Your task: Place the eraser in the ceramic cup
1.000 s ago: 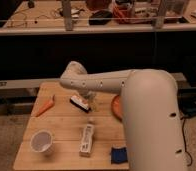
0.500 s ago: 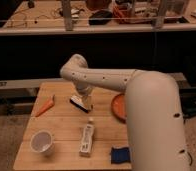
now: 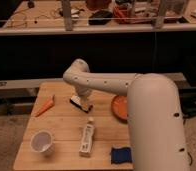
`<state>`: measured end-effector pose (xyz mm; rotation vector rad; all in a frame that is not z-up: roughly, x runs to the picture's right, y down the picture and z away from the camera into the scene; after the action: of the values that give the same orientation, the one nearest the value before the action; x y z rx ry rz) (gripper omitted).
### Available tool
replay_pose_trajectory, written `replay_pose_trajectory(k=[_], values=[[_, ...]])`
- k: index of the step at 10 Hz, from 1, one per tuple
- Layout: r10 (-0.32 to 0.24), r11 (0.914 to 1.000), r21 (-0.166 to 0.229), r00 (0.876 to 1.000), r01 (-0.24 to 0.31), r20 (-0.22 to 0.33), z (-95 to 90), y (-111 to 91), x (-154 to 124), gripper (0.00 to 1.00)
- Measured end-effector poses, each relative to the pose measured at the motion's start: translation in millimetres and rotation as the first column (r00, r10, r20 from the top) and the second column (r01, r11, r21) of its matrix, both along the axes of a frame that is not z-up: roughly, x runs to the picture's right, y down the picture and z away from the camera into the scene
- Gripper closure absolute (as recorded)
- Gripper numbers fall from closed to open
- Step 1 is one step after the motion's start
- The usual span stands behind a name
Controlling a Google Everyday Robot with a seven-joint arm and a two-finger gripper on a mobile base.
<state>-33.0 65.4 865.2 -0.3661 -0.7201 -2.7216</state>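
Black-topped eraser (image 3: 84, 105) lies just under the jaws, its long axis slanting, ceramic cup (image 3: 42, 141) well off near-left of them; whether they grip it I cannot tell.

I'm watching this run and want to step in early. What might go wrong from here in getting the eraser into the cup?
1. The tool sits right over the eraser, its grip unclear; a weak hold might drop it on the way.
2. The cup stands close to the table's front edge; a bump might tip it or push it off.
3. The white tube lies beside the path to the cup; a low sweep may knock it.
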Motion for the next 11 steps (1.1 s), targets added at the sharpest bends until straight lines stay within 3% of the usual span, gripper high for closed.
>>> replay_pose_trajectory(k=[4,11], values=[[0.112,0.9937,-0.001,0.993,-0.112,0.030,20.5,-1,-7,0.20],[0.140,0.9898,-0.029,0.989,-0.139,0.047,51.0,19,-21,0.20]])
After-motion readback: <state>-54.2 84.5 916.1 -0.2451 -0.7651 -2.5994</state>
